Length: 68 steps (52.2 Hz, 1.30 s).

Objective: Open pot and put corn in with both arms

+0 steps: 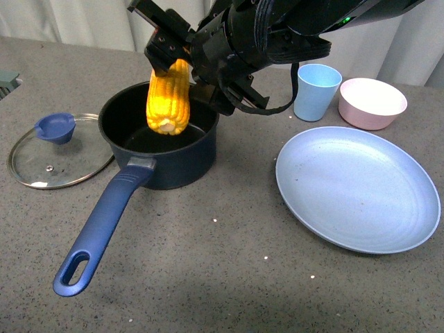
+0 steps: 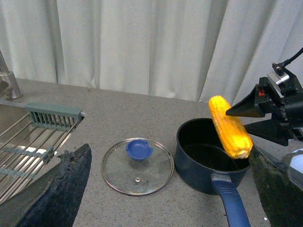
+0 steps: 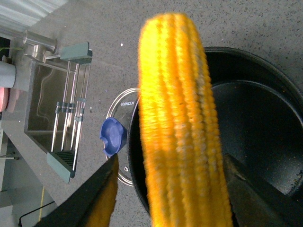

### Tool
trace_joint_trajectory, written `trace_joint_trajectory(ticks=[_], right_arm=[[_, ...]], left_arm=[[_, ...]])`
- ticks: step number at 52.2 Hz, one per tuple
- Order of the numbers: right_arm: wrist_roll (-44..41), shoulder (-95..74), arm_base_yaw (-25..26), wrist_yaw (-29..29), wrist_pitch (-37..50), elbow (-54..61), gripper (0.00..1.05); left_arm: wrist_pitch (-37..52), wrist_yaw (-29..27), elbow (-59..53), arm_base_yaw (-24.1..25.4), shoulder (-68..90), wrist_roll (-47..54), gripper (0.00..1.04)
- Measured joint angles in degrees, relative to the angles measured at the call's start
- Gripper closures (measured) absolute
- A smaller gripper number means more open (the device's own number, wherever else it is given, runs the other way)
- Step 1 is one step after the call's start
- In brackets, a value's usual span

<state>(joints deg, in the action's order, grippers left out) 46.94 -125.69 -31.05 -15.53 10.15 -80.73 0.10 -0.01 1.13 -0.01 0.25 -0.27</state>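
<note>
The navy pot (image 1: 177,166) stands open on the grey counter, its long blue handle (image 1: 104,222) pointing toward me. Its glass lid (image 1: 48,156) with a blue knob lies flat to the pot's left. The corn (image 1: 168,97) hangs upright over the pot's mouth, its lower end below the rim. My right gripper (image 1: 173,66) is open around the cob's upper part, with gaps beside it in the right wrist view (image 3: 182,127). My left gripper (image 2: 170,198) is open and empty, back from the lid (image 2: 138,165) and pot (image 2: 199,175), and is out of the front view.
A light-blue plate (image 1: 357,187) lies to the right of the pot. A light-blue cup (image 1: 316,90) and a pink bowl (image 1: 372,103) stand behind it. A sink with a wire rack (image 2: 28,137) is off to the far left. A white curtain hangs behind the counter.
</note>
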Motion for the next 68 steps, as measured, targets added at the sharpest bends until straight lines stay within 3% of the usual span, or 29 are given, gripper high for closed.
trace_joint_trajectory(ticks=[12, 18, 23, 30, 42, 48, 59, 66, 68], right_arm=[[-0.2, 0.8, 0.1, 0.3, 1.3, 2.7, 0.07], [-0.9, 3.5, 0.4, 1.9, 3.4, 6.2, 0.09], [-4.5, 10.1, 1.3, 6.4, 6.8, 12.7, 0.09], [-14.3, 22.4, 4.3, 15.6, 12.2, 26.0, 0.09], [-32.7, 43.4, 10.7, 22.3, 20.2, 47.7, 0.09], [-38.0, 55.1, 13.4, 24.1, 18.2, 56.2, 0.09], [-39.7, 69.8, 16.5, 26.2, 12.3, 64.5, 0.09], [-44.4, 73.5, 18.7, 27.4, 30.2, 72.5, 0.3], [-44.9, 74.6, 19.2, 27.0, 31.4, 73.2, 0.35]], left_arm=[[0.0, 0.0, 0.0, 0.0, 0.0, 0.0, 0.06], [0.0, 0.0, 0.0, 0.0, 0.0, 0.0, 0.06], [0.0, 0.0, 0.0, 0.0, 0.0, 0.0, 0.06], [0.0, 0.0, 0.0, 0.0, 0.0, 0.0, 0.06], [0.0, 0.0, 0.0, 0.0, 0.0, 0.0, 0.06], [0.0, 0.0, 0.0, 0.0, 0.0, 0.0, 0.06], [0.0, 0.0, 0.0, 0.0, 0.0, 0.0, 0.06], [0.0, 0.0, 0.0, 0.0, 0.0, 0.0, 0.06], [0.0, 0.0, 0.0, 0.0, 0.0, 0.0, 0.06]])
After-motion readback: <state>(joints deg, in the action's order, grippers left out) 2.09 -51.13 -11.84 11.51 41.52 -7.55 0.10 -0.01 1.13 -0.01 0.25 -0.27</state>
